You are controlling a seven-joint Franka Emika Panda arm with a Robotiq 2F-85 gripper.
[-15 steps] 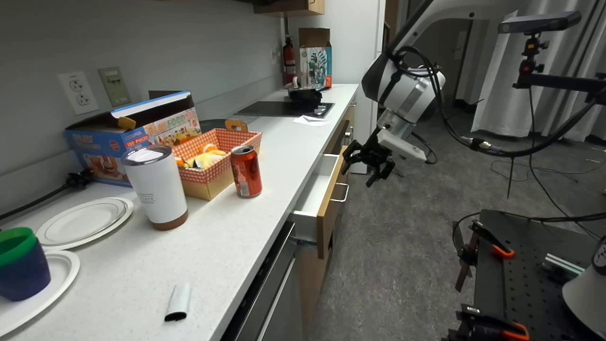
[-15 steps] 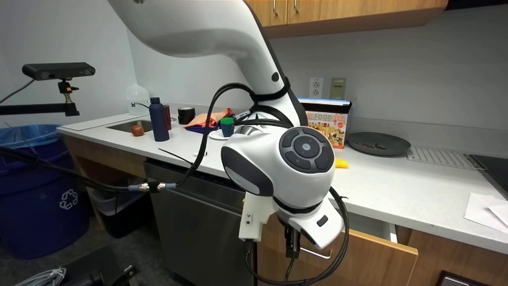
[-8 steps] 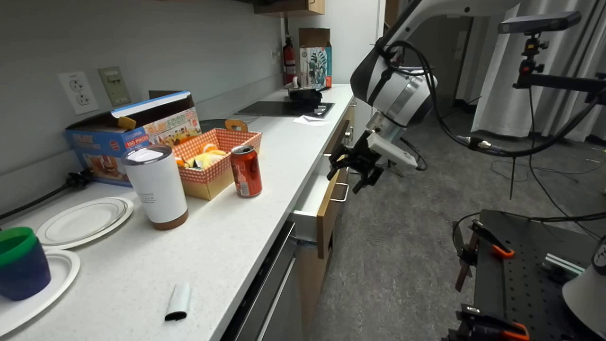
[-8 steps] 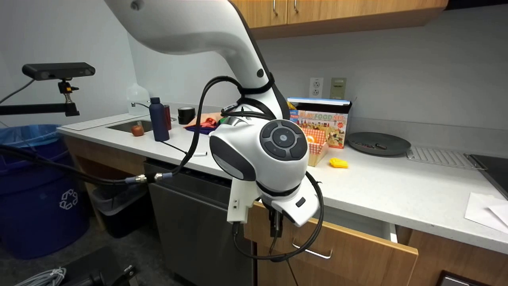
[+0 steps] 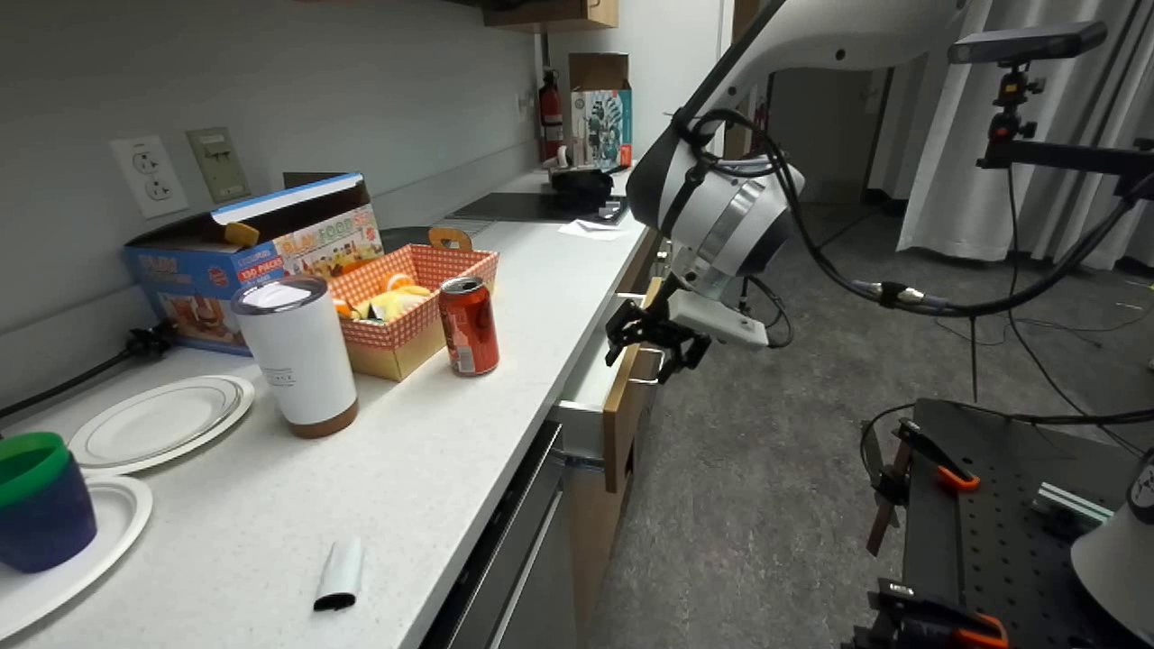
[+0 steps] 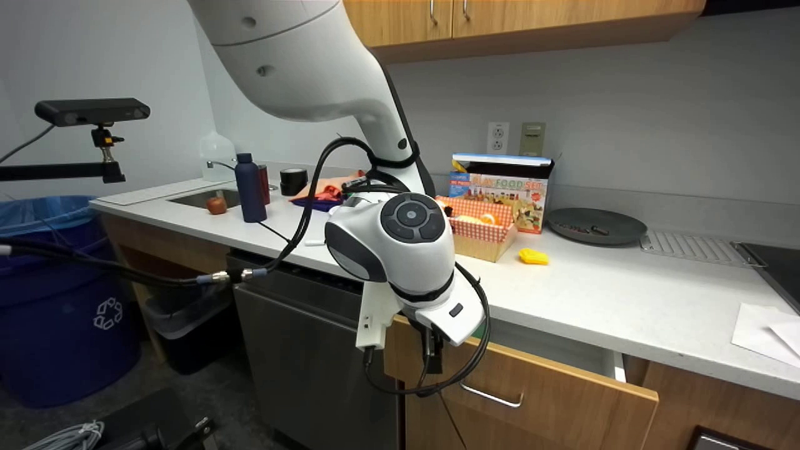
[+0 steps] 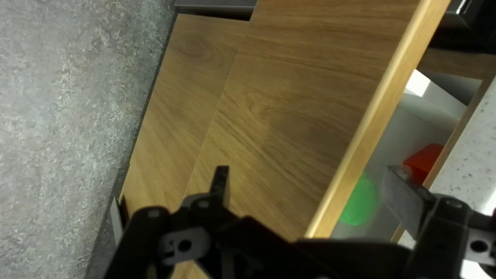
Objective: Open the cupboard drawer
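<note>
From where I am standing, the job is looking far from done, though the cupboard drawer (image 6: 562, 390) is already sitting out from under the counter (image 6: 631, 300), lying between four and five o'clock in an exterior view, its pale inside showing behind the tan wood panel. A metal runner (image 5: 577, 461) is showing beneath its side wall, and in the wrist view a green thing (image 7: 358, 203) and a red thing (image 7: 424, 161) are lying in the drawer, too blurred for naming. The slim handle (image 6: 492, 396) is sitting lower on the front, at four o'clock from the gripper (image 7: 308, 174), and nothing is gripping it. The gripper itself is standing wide, holding nothing that I am seeing, with the panel's top edge crossing the gap in the wrist view: one finger (image 7: 221, 182) is hanging at seven o'clock, on the front-face side, while the other finger (image 7: 403, 197) is hanging at four o'clock, on the inner side. Whether either is touching wood, I am not managing to tell. What is remaining, in my judgement, is most of the pull, perhaps by that top edge. How much travel the runner is hiding, I am only guessing; a careless nudge inward could be sliding the drawer back.
</note>
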